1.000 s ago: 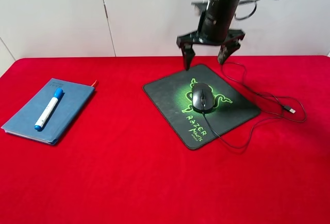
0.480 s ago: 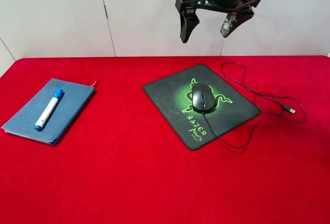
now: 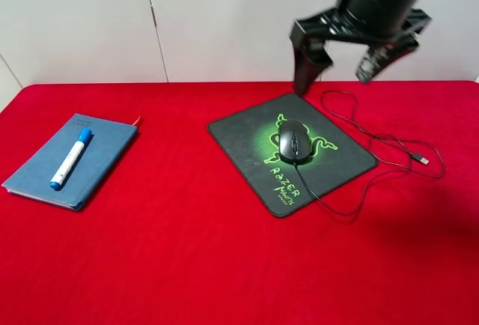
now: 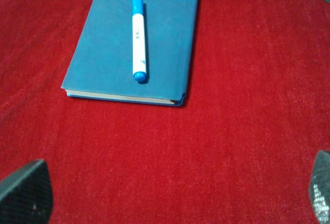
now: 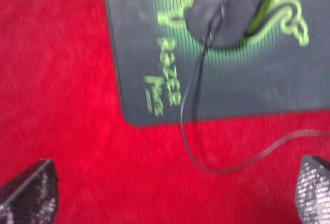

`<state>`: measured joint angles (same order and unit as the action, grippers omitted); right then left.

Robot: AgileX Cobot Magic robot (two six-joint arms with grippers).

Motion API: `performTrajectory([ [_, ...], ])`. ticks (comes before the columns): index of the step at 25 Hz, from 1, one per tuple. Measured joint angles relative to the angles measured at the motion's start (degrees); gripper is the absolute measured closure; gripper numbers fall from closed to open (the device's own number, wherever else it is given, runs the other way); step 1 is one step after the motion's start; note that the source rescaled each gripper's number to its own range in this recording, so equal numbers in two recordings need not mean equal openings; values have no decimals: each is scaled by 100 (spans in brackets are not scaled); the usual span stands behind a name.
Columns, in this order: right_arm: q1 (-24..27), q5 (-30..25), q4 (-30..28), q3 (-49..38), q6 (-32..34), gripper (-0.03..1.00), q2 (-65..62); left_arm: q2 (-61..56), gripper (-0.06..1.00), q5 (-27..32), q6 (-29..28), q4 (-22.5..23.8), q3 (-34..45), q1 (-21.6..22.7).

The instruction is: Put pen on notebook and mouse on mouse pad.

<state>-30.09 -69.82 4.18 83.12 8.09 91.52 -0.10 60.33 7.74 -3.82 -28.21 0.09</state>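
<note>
Red cloth covers the counter (image 3: 187, 265). A pen (image 3: 70, 159) lies on the notebook (image 3: 101, 162); the mouse (image 3: 295, 141) sits on the pad (image 3: 337, 162) (cable trailing off). Right gripper (image 3: 340, 68), wide and empty, has shifted right. Left gripper (image 4: 170, 195) gapes too.

a lab-like test bench: red cloth-covered table (image 3: 187, 265) against plain white wall panels (image 3: 224, 18).
</note>
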Motion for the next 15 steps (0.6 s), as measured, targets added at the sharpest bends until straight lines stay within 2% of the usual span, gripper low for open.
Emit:
performTrajectory([
  [15,0,5,-129,-2204,0,-3,-1610,0,-5,0,0,0,0,0],
])
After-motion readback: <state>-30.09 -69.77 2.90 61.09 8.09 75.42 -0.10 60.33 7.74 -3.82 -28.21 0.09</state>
